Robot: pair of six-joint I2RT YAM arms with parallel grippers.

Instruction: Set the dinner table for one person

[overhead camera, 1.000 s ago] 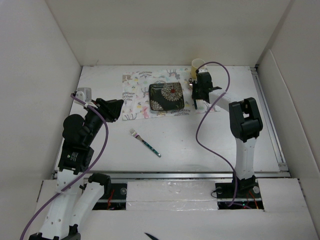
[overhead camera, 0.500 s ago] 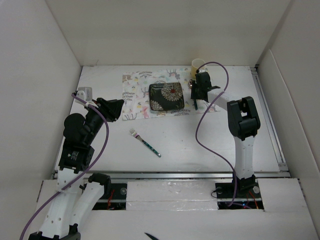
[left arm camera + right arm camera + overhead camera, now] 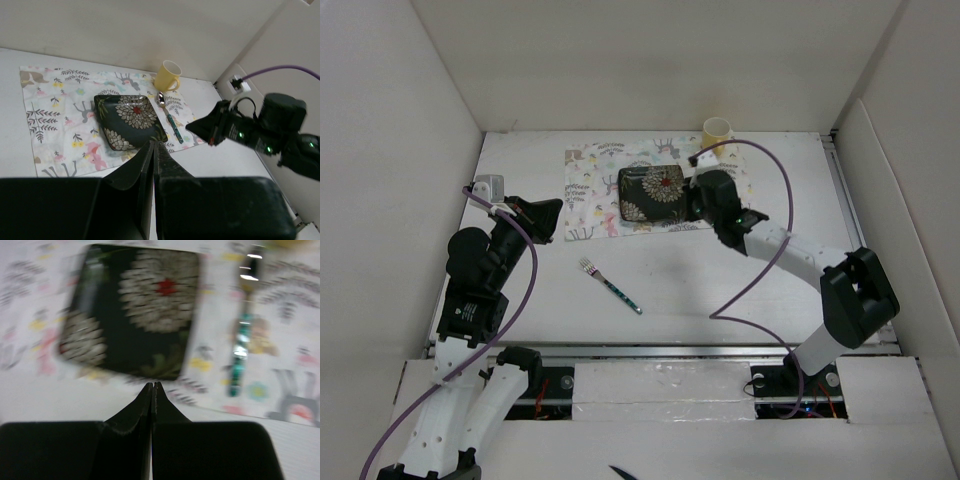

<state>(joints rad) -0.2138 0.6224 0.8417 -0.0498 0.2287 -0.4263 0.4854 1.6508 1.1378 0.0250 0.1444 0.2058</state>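
Note:
The white dinner table (image 3: 720,290) carries a floral placemat (image 3: 590,190) with a dark flower-patterned square plate (image 3: 655,193) on it. A teal-handled spoon (image 3: 169,112) lies on the placemat just right of the plate and also shows in the right wrist view (image 3: 240,355). A yellow mug (image 3: 717,128) stands behind it. A teal-handled fork (image 3: 610,284) lies on the bare table in front of the placemat. My right gripper (image 3: 694,210) is shut and empty, raised over the placemat's near edge by the plate's right corner (image 3: 152,386). My left gripper (image 3: 555,215) is shut and empty, left of the placemat (image 3: 153,145).
White walls enclose the table on the left, back and right. A metal rail (image 3: 720,350) runs along the near edge by the arm bases. The right arm's purple cable (image 3: 760,260) loops over the table's right half.
My right gripper has moved from above the spoon beside the mug toward the front and left, and the arm's elbow has swung out to the right. The left arm has not moved.

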